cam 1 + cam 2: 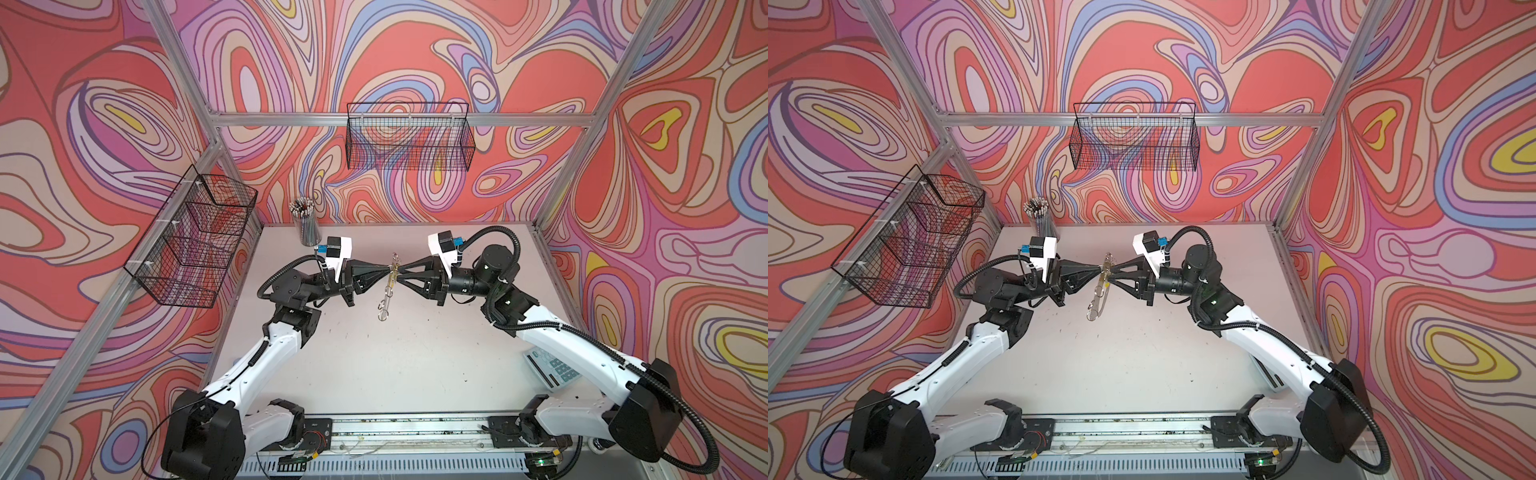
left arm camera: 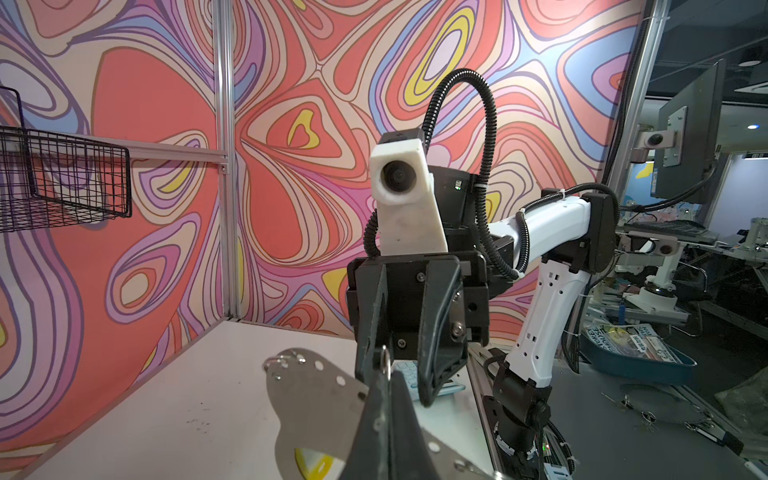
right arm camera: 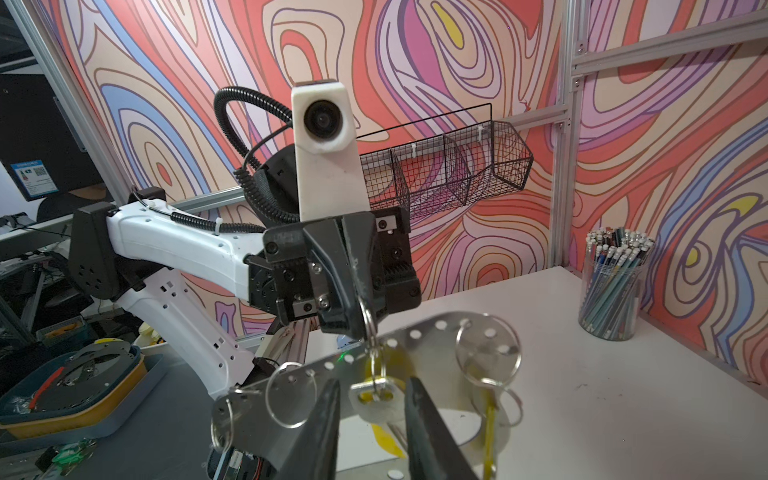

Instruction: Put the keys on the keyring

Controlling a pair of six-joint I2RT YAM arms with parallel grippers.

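Right wrist view: left gripper (image 3: 362, 321) clamped on the keyring (image 3: 430, 353) at a wire ring (image 3: 372, 322), plate held above the table (image 3: 582, 395). Right gripper (image 3: 373, 384) jaws slightly apart, flanking a hanging key (image 3: 365, 406). Probably threading step; next needs a square pinch on the key head.

Bright even light, soft shadows, fisheye edges, blurred foreground

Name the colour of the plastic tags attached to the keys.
Yellow. The tags show best in the right wrist view.

Top views overhead — wrist views face across the keyring (image 2: 311, 407).
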